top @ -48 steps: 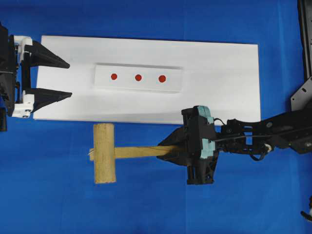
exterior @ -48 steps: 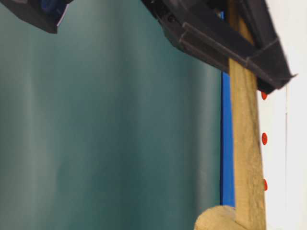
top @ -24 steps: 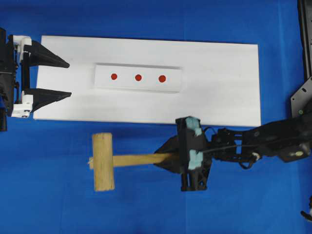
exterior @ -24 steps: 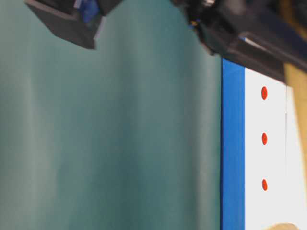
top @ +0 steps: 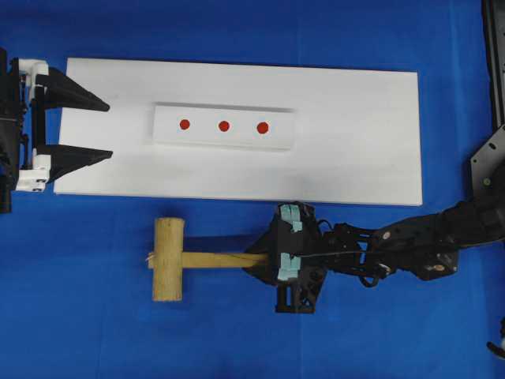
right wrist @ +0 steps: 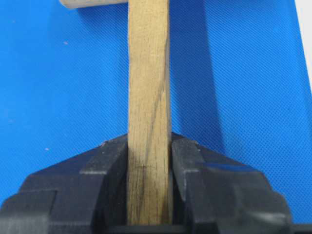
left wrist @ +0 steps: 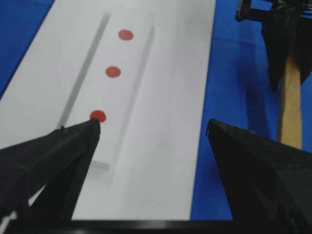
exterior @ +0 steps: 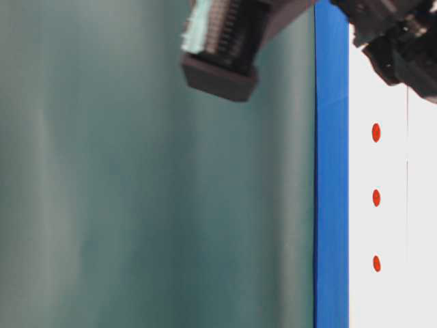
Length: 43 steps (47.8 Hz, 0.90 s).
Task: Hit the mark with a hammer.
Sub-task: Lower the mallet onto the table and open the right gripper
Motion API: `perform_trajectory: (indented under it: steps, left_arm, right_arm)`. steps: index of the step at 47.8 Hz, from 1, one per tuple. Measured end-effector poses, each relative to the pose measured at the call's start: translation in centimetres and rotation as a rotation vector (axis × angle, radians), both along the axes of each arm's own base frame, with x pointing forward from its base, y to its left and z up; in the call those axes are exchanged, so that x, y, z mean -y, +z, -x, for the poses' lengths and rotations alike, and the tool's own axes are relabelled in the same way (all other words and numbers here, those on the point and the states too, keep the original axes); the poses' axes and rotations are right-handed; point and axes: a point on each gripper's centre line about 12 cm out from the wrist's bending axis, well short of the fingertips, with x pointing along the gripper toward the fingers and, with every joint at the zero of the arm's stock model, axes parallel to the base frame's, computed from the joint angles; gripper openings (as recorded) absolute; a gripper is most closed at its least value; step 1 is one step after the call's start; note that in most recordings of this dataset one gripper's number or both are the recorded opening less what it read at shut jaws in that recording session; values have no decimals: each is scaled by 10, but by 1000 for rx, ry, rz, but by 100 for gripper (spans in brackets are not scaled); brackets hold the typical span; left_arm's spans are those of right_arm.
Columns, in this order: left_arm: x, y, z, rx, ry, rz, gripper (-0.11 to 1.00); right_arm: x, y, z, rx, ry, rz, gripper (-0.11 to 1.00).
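The hammer, a light wooden mallet, has its head (top: 168, 259) at the left and its flat handle (top: 225, 260) pointing right, over the blue cloth just in front of the white board (top: 355, 142). My right gripper (top: 264, 260) is shut on the handle's end; in the right wrist view the handle (right wrist: 148, 87) is clamped in the right gripper (right wrist: 148, 142). Three red marks (top: 224, 125) sit in a row on a raised white block (top: 225, 140). My left gripper (top: 108, 129) stands open at the board's left end, nothing in it, and the near mark (left wrist: 98, 116) shows by its fingertip.
Blue cloth (top: 95, 332) covers the table around the board. A black fixture (top: 489, 150) stands at the right edge. In the table-level view the right gripper's body (exterior: 218, 48) hangs at the top and the marks (exterior: 376, 197) line the right side.
My right gripper has lowered the hammer toward the table. It has left the table-level view. The left gripper has stayed put.
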Motion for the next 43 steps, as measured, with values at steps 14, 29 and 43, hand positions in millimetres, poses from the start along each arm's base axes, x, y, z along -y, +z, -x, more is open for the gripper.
perform_trajectory:
  steps: [14,29,43]
  left_arm:
    - [0,0,0,0,1,-1,88]
    - [-1,0,1,0,4,-1,88]
    - [-1,0,1,0,6,-1,88]
  right_arm:
    - [-4,-2,0,0,15,12,8]
    - [-5,-10,1,-27,24,17,8]
    - [-6,-12,2,-32,25,13,55]
